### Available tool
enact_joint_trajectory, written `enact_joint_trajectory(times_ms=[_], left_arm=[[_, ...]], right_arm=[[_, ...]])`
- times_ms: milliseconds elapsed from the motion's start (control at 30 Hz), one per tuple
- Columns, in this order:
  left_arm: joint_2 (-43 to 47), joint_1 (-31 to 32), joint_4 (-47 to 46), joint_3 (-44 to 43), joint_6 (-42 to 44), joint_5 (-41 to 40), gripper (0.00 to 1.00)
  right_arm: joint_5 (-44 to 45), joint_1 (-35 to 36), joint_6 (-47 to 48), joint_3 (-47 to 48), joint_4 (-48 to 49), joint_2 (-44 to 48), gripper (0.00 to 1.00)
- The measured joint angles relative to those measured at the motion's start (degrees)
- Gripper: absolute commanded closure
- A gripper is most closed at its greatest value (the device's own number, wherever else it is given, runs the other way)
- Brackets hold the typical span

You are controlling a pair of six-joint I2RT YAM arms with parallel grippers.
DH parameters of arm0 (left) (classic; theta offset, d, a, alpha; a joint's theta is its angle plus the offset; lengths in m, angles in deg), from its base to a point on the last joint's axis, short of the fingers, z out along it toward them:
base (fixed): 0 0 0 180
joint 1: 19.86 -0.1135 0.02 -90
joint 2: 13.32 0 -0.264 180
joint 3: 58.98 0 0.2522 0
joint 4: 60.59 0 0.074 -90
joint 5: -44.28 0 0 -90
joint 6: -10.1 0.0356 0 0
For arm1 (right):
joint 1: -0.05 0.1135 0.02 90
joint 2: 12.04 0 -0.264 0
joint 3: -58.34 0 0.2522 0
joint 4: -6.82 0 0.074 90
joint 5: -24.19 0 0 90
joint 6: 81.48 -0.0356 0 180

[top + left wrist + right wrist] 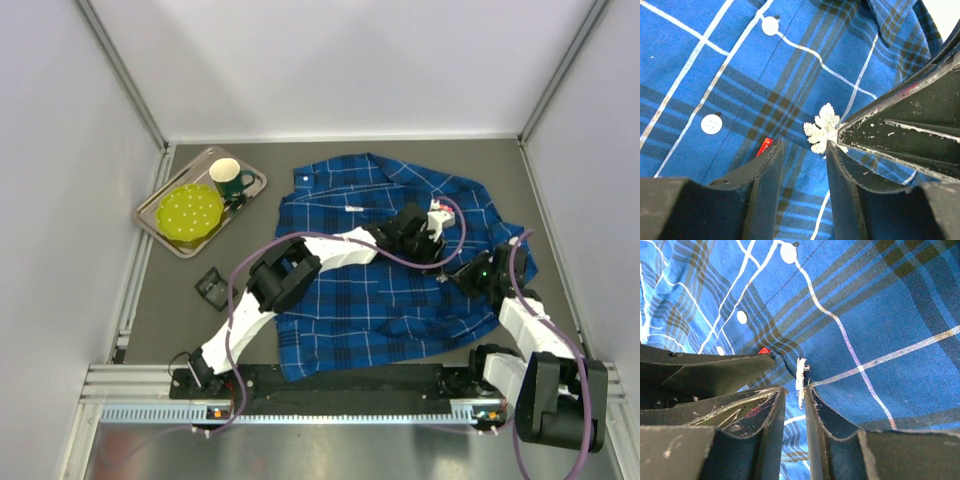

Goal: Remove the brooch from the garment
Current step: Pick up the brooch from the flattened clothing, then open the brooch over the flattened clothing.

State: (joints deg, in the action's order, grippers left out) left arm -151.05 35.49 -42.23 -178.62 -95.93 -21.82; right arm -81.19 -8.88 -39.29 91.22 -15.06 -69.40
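The garment, a blue plaid shirt, lies spread on the grey table. A small white leaf-shaped brooch is pinned to it near the button placket. My left gripper hovers just short of the brooch, open, with only shirt fabric between its fingers. My right gripper stands narrowly open. The brooch shows edge-on at its tips, against the right finger, with a gap to the left finger. The right gripper's finger reaches the brooch's right side in the left wrist view. In the top view both grippers meet over the shirt's right half.
A metal tray at the back left holds a green mug and a yellow-green dish. A small black object lies on the table left of the shirt. A red tag shows on the fabric beside my left finger. White walls enclose the table.
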Motion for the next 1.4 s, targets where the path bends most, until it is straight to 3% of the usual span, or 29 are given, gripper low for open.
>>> enact_joint_trajectory(times_ms=[200,433,600,700,900,1400], left_arm=[[3.8,-0.11,0.0,4.0,1.36,-1.55,0.53],[6.21,-0.11,-2.91,7.67,4.02,-0.55,0.59],[6.21,0.55,-3.34,8.09,7.1,-0.66,0.53],[6.21,1.62,-3.67,8.24,9.22,-0.96,0.44],[6.23,4.0,-4.63,9.7,11.93,-1.33,0.4],[6.23,4.59,-7.91,9.94,13.09,-4.98,0.6]], right_arm=[[0.04,0.0,-1.18,-0.85,0.61,0.0,0.76],[-0.55,0.0,-2.67,-0.87,1.62,-0.52,0.75],[-0.96,0.0,-3.61,-0.87,1.75,-0.5,0.72],[-1.11,0.0,-4.26,-0.85,1.75,-0.48,0.7],[-1.73,0.0,-5.25,-0.85,1.75,-0.48,0.65],[-2.21,0.0,-9.55,-0.85,1.25,-0.02,0.65]])
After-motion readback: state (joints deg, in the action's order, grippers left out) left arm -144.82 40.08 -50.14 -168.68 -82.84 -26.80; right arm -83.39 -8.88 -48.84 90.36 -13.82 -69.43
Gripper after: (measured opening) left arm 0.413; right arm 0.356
